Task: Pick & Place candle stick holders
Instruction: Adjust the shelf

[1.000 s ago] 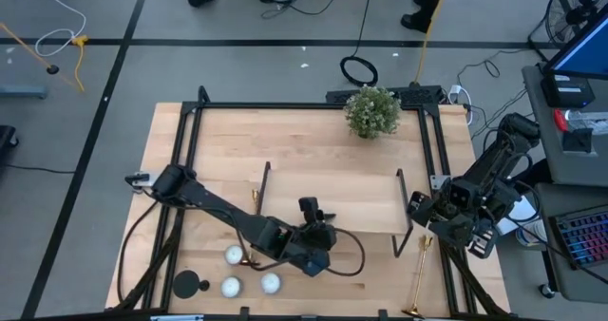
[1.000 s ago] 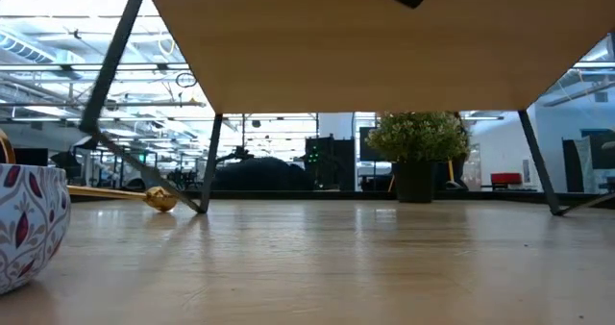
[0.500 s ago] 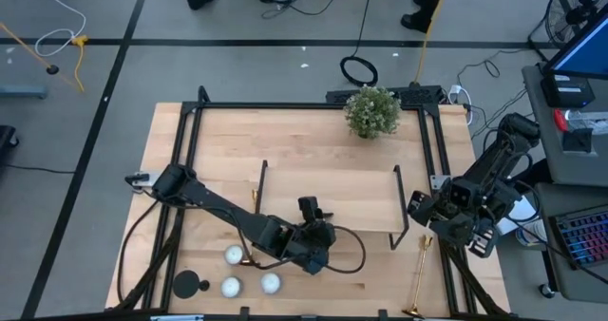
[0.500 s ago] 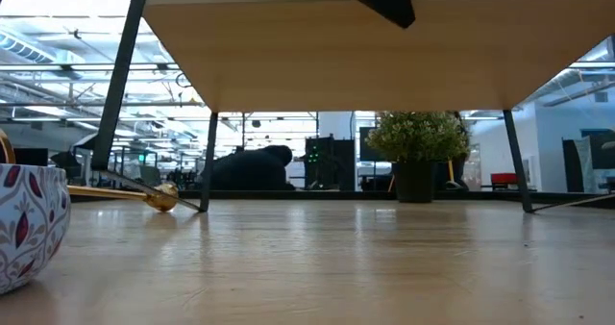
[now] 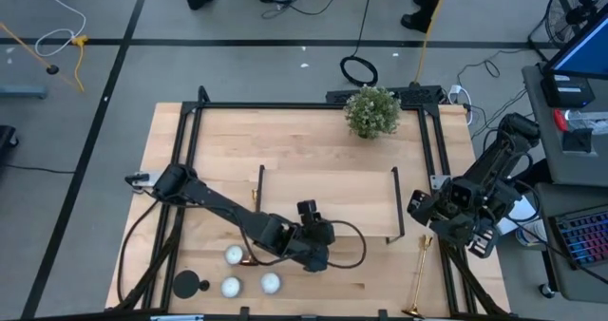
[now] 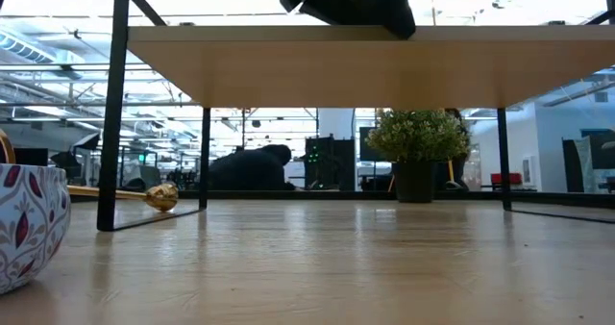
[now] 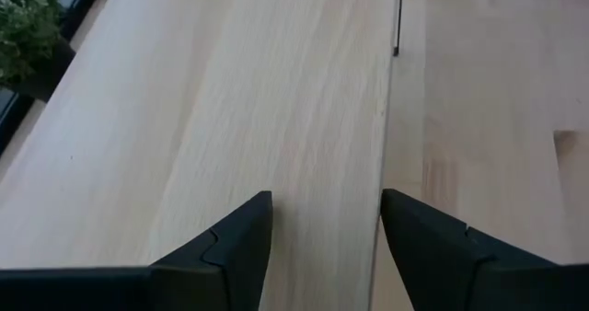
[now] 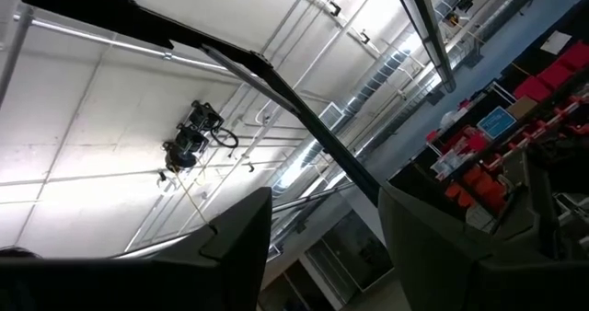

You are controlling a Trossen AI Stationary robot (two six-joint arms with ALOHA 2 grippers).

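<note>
One gold candle stick holder lies on the table at the near right. A second gold one lies by the left end of the wooden black-framed stand, and shows in the low view too. The black holder stands at the near left. My left gripper is over the stand's top at its near edge, fingers apart. My right gripper is raised at the table's right edge, pointing up, open and with nothing in it. My left gripper has one finger over the stand's wooden top and the other at the top's edge, slanting down from above. Bare wood shows between them. Whether the fingers touch the board I cannot tell.
Three white round candles sit at the near left. A potted plant stands at the far right. In the low view a patterned white cup is close at the left. The stand's feet rest on the table.
The stand has tipped from a slant, near side raised on its far feet, down to level with its legs upright and all feet on the table. My left gripper has stayed on the stand's near edge and rolled its wrist as the stand came down.
</note>
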